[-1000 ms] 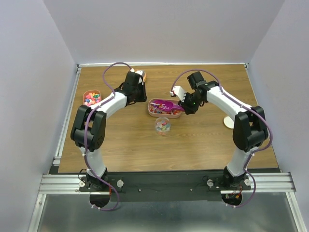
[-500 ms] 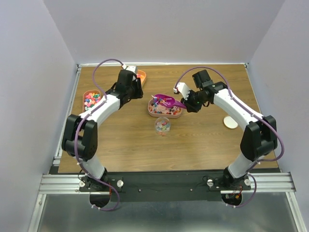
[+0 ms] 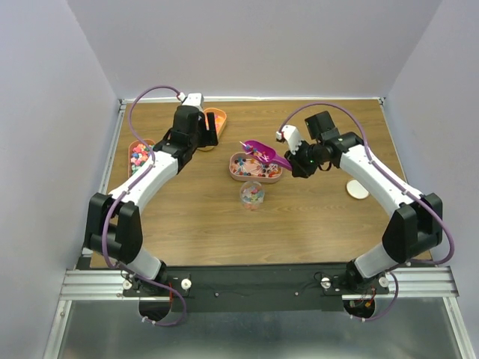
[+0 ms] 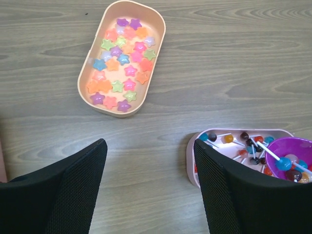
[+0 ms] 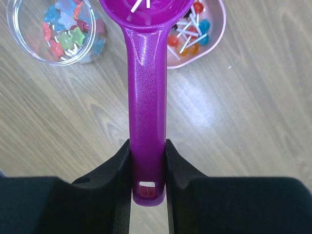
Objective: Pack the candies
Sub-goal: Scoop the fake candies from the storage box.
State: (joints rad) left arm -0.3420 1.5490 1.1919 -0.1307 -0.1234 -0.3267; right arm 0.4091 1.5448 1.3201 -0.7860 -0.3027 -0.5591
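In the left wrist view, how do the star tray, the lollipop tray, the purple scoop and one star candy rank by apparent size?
1. star tray, fully visible
2. lollipop tray, partly hidden and cropped, so first place is unsure
3. purple scoop, also cropped
4. star candy

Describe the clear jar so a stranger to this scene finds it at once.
Start at the middle of the wooden table, where a pink tray of lollipops lies. The jar stands in front of it, toward the table's near edge. It alone is round and see-through, with star sweets inside; the trays are oblong and opaque.
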